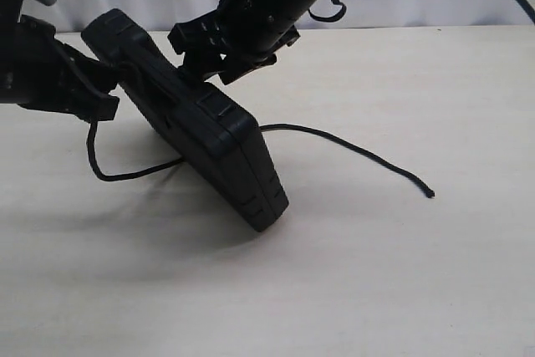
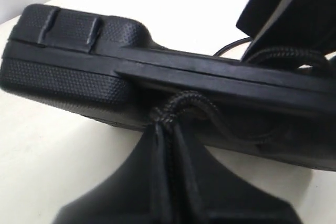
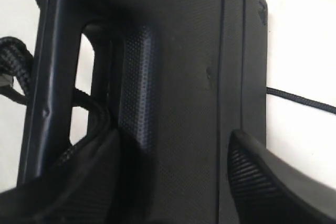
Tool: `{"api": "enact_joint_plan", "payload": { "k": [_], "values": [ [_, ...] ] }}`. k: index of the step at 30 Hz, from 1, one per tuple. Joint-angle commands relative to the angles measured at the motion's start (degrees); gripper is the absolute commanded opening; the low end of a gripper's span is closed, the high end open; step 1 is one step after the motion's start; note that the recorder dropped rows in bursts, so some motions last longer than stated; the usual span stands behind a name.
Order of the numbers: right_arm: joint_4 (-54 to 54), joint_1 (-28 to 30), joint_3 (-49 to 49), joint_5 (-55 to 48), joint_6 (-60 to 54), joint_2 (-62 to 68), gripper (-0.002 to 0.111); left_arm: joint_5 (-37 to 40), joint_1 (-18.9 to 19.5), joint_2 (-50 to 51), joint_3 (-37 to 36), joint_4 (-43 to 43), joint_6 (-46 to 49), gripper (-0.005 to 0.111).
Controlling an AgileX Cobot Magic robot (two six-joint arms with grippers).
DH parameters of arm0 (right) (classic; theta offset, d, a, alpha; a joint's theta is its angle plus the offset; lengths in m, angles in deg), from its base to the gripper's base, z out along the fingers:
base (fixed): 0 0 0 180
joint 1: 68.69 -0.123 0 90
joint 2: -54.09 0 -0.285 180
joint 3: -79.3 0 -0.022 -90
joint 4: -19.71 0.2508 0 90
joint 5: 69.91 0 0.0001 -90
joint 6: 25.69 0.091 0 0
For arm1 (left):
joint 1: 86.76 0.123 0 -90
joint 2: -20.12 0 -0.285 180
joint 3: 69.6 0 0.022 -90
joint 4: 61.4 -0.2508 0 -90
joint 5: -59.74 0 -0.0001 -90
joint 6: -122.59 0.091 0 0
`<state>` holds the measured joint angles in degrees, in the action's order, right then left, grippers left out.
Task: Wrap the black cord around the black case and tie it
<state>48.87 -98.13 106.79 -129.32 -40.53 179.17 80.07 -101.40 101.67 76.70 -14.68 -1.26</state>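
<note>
Pale cream worktop (image 1: 376,290) carrying a black case (image 1: 209,135) and a black cord (image 1: 351,146).
The black case stands tilted, with only its lower corner on the worktop and the rest raised toward the left. From behind it the black cord curves right along the surface to a free end well clear of the case. Another stretch dips to the worktop just left of the case.

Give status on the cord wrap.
Done: case tipped up on one corner, the right end effector part open at it; cord passes under or behind it. In hand: left end effector pinches the cord beside the case. Left: the far end lies loose on the table, no full turn or knot visible, so most wrapping and the tie remain.
</note>
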Motion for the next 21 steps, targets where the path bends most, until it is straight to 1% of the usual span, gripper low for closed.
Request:
{"api": "enact_joint_plan", "payload": {
  "k": [1,4,12,21],
  "values": [
    [0.0,-0.1,-0.1,-0.9,-0.6,-0.3,0.058,-2.1,-0.1,0.2,-1.8,0.6,0.4,0.0],
    [0.0,-0.1,-0.1,-1.0,-0.6,-1.2,0.058,-4.7,-0.1,0.4,-2.9,0.6,0.4,0.0],
    [0.0,-0.1,-0.1,-2.0,-0.8,-3.5,0.058,-3.0,-0.1,3.4,-2.9,2.5,0.4,0.0],
    [-0.1,-0.1,-0.1,-2.1,-1.0,-3.9,0.058,-3.1,-0.1,3.9,-2.8,2.7,0.6,0.0]
  ]
}}
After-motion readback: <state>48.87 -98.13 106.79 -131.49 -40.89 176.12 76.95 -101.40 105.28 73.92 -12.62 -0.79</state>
